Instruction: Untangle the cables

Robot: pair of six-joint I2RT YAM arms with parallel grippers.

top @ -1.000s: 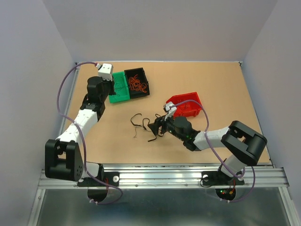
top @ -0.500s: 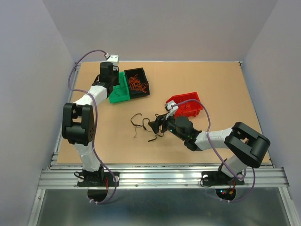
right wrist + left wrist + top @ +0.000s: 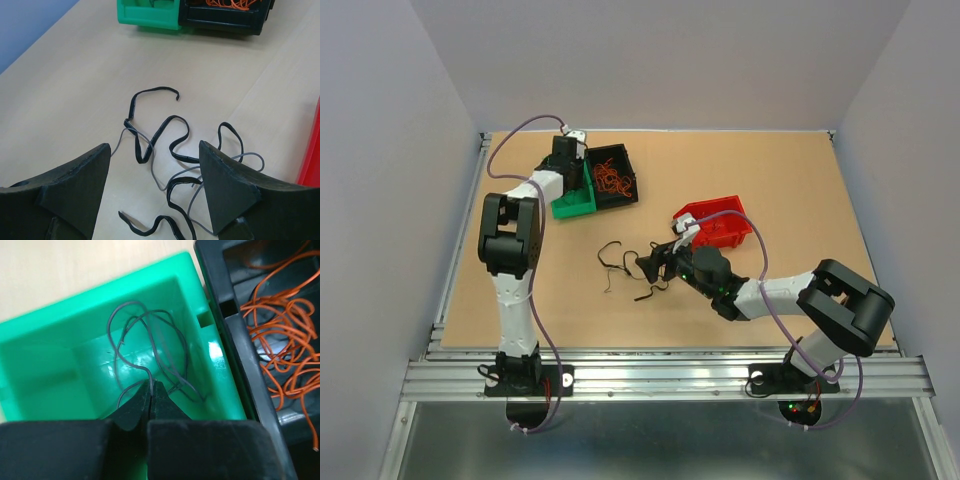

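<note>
My left gripper (image 3: 151,386) is shut on a thin grey wire (image 3: 150,340), whose loops lie inside the green bin (image 3: 100,295). From above, this gripper (image 3: 575,172) sits over the green bin (image 3: 570,207) at the back left. Curly orange cables (image 3: 280,340) fill the black bin (image 3: 623,196) beside it. Wavy black cables (image 3: 165,135) tangled with another thin grey wire (image 3: 152,172) lie on the table centre. Just above them my right gripper (image 3: 154,146) hangs open with nothing between its fingers; it shows from above at the pile's right edge (image 3: 655,265).
A red bin (image 3: 720,225) stands just behind the right arm's wrist. The green and black bins stand side by side, touching. Grey walls close in the table at the back and on both sides.
The left arm has folded upright and its gripper has moved right, from beside the green bin to over it. The right arm has hardly moved.
</note>
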